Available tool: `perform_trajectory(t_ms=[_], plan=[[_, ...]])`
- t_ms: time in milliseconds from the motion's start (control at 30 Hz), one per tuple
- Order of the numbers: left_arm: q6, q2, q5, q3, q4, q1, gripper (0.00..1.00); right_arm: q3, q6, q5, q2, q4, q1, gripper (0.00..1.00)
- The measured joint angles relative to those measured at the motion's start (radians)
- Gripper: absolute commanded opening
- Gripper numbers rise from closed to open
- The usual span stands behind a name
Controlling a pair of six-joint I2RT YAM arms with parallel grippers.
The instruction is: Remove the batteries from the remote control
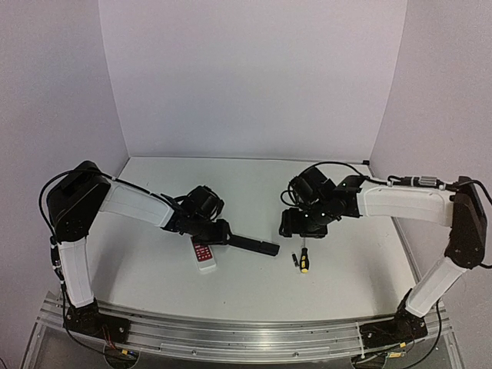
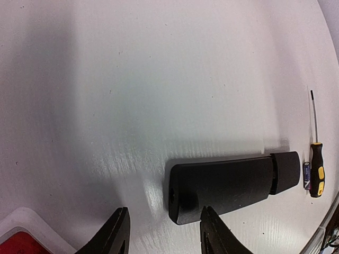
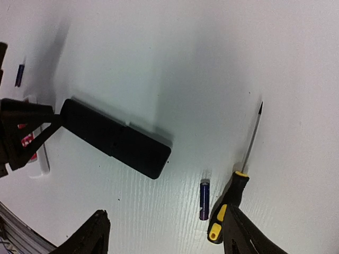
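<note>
The slim black remote control (image 1: 254, 244) lies flat at the table's middle. In the left wrist view (image 2: 233, 182) a seam sets off its far end piece. My left gripper (image 1: 223, 231) is open, and the remote's near end sits at its fingertips (image 2: 214, 230), not clamped. One battery (image 1: 294, 260) lies on the table past the remote's other end, against the screwdriver; it is dark blue in the right wrist view (image 3: 204, 199). Another small dark cell (image 3: 20, 75) lies at that view's far left. My right gripper (image 1: 304, 224) hovers open and empty above the battery.
The yellow-and-black-handled screwdriver (image 1: 304, 260) lies beside the battery, its handle under my right finger (image 3: 249, 233). The white remote with the red panel (image 1: 204, 256) lies just below my left gripper. The table's front rail runs along the bottom.
</note>
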State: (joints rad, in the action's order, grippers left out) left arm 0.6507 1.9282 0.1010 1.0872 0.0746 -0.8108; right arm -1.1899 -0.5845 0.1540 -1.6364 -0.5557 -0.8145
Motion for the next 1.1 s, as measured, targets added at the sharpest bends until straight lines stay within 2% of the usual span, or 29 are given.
perform_trajectory(t_ms=[167,433,1100], plan=[[-0.016,0.0,-0.003,0.014,0.036,0.0,0.46,0.072,-0.241,-0.001,-0.007,0.092,-0.001,0.6],[-0.03,0.007,-0.009,0.034,0.065,0.0,0.46,0.058,-0.415,-0.015,-0.098,0.189,-0.001,0.52],[-0.033,0.014,-0.018,0.044,0.074,0.0,0.45,0.014,-0.514,-0.049,-0.276,0.235,-0.001,0.45]])
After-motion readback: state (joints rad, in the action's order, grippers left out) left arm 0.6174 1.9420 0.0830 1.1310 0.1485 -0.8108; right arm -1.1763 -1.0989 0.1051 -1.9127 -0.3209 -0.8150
